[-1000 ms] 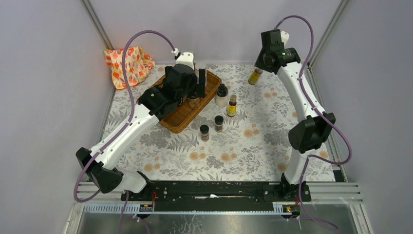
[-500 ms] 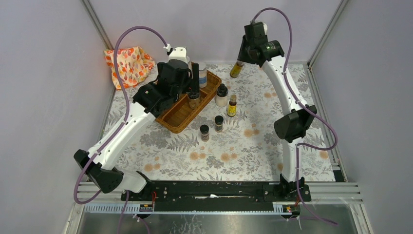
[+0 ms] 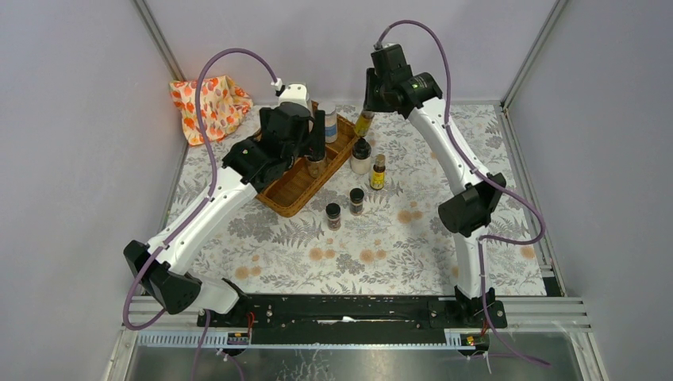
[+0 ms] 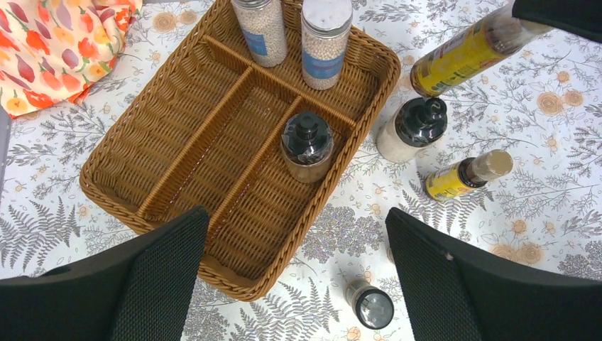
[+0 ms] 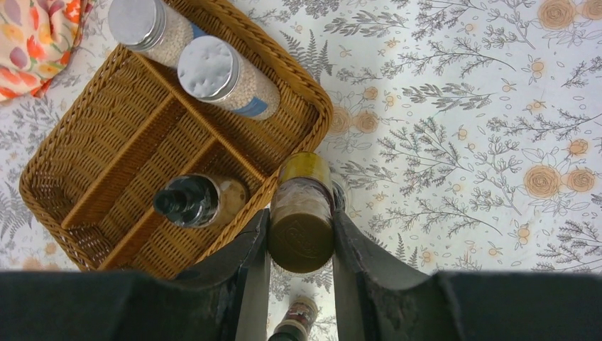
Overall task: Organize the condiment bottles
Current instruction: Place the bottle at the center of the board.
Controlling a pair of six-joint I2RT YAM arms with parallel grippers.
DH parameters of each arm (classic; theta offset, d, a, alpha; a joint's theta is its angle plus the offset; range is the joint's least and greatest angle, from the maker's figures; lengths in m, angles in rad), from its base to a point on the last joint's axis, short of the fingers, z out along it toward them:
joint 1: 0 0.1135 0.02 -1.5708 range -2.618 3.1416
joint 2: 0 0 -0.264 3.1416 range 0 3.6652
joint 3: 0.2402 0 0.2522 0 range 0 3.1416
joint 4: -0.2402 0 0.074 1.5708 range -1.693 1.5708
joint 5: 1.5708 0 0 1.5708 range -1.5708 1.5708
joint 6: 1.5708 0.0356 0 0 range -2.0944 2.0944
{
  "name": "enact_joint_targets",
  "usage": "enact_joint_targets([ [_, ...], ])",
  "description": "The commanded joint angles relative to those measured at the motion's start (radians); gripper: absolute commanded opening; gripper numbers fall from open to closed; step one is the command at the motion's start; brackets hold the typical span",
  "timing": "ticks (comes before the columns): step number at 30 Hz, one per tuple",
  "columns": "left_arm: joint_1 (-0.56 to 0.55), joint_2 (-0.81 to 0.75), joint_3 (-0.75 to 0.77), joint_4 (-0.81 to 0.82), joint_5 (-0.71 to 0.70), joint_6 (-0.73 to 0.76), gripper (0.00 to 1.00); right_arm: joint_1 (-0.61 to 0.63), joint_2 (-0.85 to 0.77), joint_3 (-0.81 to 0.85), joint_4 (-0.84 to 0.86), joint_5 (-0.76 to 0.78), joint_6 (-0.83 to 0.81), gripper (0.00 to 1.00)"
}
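My right gripper is shut on a slim yellow-liquid bottle by its brown cap and holds it in the air just off the right rim of the wicker tray. It also shows in the left wrist view. Two silver-lidded jars stand in the tray's far compartment. A black-capped jar stands in the right compartment. My left gripper is open and empty above the tray's near end. A white black-capped bottle, a small yellow bottle and two spice jars stand on the table.
An orange-patterned cloth lies at the far left corner. The tray's left compartments hold nothing. The table carries a floral cover. Grey walls close in the sides and back.
My right arm has swung left from the far right of the table to the tray's right rim, carrying the yellow bottle. My left gripper has shifted slightly over the tray.
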Motion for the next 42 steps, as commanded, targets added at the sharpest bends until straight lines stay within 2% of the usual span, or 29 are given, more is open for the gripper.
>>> enact_joint_targets([
  [1,0.004,-0.001,-0.021,0.059,0.000,0.009,0.99,0.046,-0.131,-0.008,0.020,-0.004,-0.049,0.00],
  [17,0.002,-0.038,-0.072,0.080,0.037,-0.031,0.99,0.163,-0.265,-0.060,-0.008,0.075,-0.112,0.00],
  [27,0.002,-0.070,-0.129,0.111,0.063,-0.052,0.99,0.265,-0.346,-0.275,0.021,0.092,-0.128,0.00],
  [35,0.002,-0.123,-0.196,0.136,0.077,-0.072,0.99,0.282,-0.380,-0.424,0.090,0.072,-0.141,0.00],
  [42,0.003,-0.152,-0.238,0.139,0.073,-0.078,0.99,0.293,-0.360,-0.483,0.153,0.045,-0.165,0.00],
])
